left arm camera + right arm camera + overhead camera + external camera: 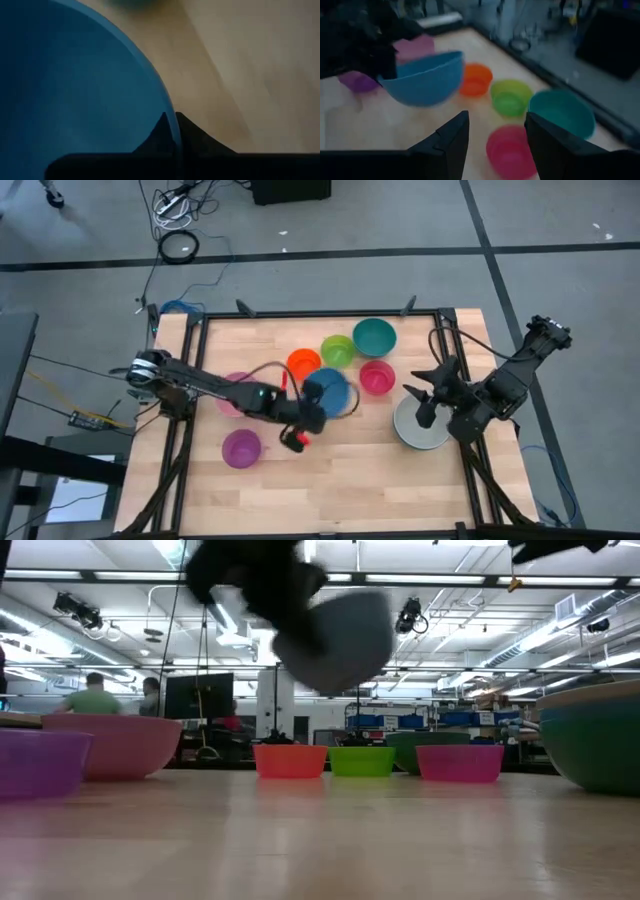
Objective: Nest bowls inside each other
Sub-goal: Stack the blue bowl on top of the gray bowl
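Left fingers (170,131) on blue bowl (75,95)

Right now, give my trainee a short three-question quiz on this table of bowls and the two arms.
1. True or false: the left gripper is shut on the rim of the blue bowl, which is lifted off the table.
2. Which bowl sits on the table directly between the orange bowl and the teal bowl? A) purple B) lime C) white
3. Fill in: the right gripper hovers with its jaws ____ above the white bowl.

Key: 1 true; 2 B, the lime bowl; 3 open.
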`<action>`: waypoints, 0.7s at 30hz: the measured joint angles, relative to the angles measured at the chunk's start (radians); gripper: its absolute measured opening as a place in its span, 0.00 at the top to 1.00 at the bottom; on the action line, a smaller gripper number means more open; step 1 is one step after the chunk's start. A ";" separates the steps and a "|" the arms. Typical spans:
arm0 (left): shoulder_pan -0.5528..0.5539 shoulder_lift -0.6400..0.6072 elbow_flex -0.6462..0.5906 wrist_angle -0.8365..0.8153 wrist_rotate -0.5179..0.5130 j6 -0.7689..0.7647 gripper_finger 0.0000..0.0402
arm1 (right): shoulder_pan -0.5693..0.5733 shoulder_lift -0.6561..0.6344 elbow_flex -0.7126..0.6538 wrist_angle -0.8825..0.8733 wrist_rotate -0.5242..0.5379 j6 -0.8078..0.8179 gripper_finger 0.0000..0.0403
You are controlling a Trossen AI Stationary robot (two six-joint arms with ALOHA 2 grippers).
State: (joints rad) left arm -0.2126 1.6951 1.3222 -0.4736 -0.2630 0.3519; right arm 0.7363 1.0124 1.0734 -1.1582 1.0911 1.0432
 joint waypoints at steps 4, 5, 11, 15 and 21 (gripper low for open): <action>0.057 -0.001 0.064 0.151 0.091 0.072 0.99 | 0.049 -0.001 0.040 0.040 0.086 -0.090 0.55; 0.070 -0.001 0.073 0.186 0.108 0.083 0.99 | 0.065 -0.001 0.052 0.057 0.103 -0.115 0.55; 0.117 0.029 0.084 0.435 0.245 0.084 0.99 | 0.164 -0.001 0.119 0.234 0.210 -0.365 0.55; 0.113 0.113 0.084 0.605 0.324 0.083 0.99 | 0.226 -0.001 0.131 0.484 0.301 -0.658 0.55; 0.115 0.313 0.262 0.608 0.398 0.047 0.99 | 0.281 -0.001 0.131 0.832 0.393 -1.035 0.55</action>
State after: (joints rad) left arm -0.0978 2.0077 1.5845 0.1344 0.1354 0.3992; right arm 1.0178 1.0115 1.2048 -0.3258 1.4840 0.0077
